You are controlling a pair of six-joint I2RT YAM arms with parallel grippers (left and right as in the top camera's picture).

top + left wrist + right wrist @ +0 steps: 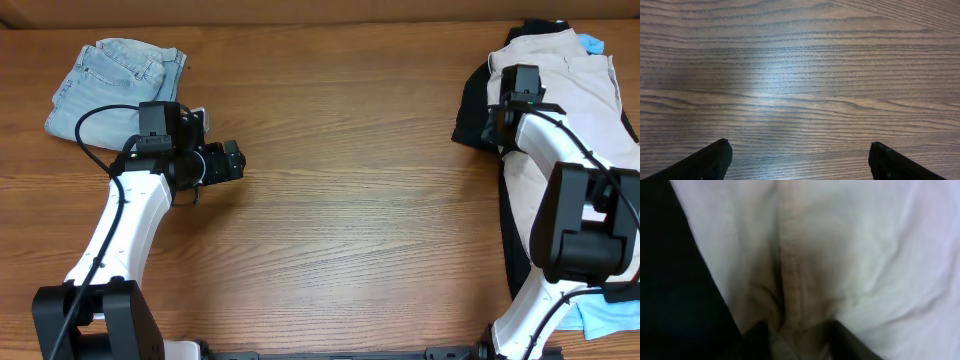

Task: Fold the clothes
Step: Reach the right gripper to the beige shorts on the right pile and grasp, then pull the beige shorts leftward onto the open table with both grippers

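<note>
The beige khaki shorts lie on top of a clothes pile at the table's far right. My right gripper is pressed down into their left edge. In the right wrist view its fingers are closing on a raised seam fold of the beige shorts. My left gripper hovers open and empty over bare table at the left; its two black fingertips stand wide apart above the wood.
A folded light-blue denim garment lies at the far left corner. Dark black clothing lies under the shorts, with a light-blue piece at the near right. The wooden table spreads between the arms.
</note>
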